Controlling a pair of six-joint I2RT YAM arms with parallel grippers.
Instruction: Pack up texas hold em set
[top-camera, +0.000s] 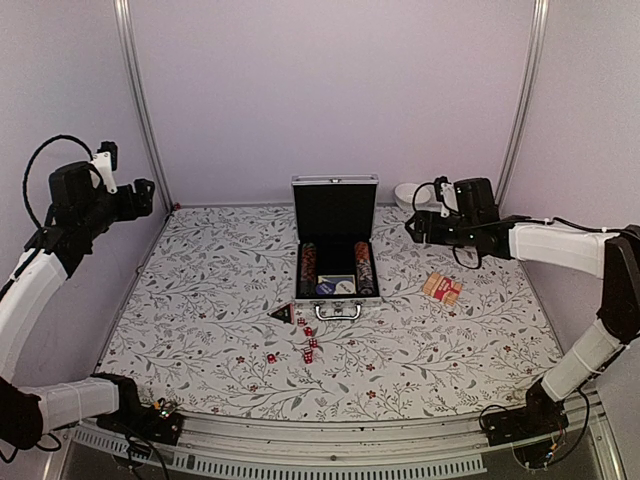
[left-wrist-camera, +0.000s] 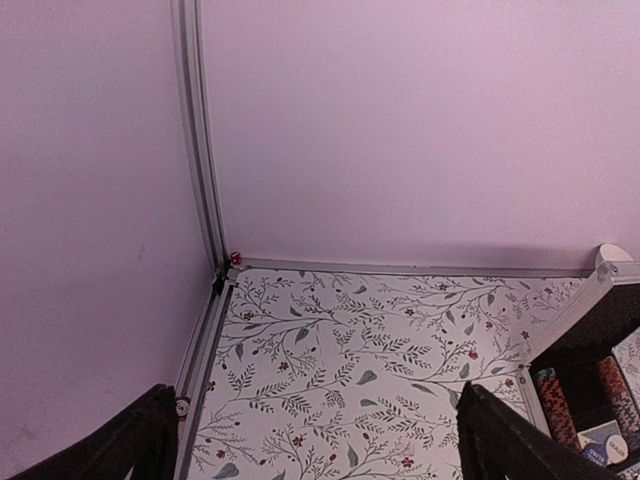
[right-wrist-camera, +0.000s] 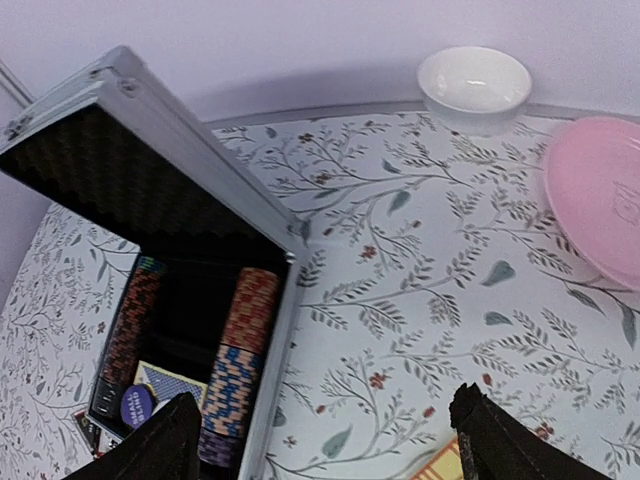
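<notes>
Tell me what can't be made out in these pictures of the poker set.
- Card pack: right wrist view, only a corner shows, cut off by the bottom edge.
- Dice: top view, too small to read their faces.
- Case: left wrist view, cut off by the right edge.
- Pink plate: right wrist view, cut off by the right edge.
- Purple disc in the case: print too small to read in any view.

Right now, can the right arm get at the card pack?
Probably yes. The card pack lies flat on bare table, right of the open case and apart from it, nothing on top. The right tool hangs open above the table close by, so a short descent should reach it.
</notes>
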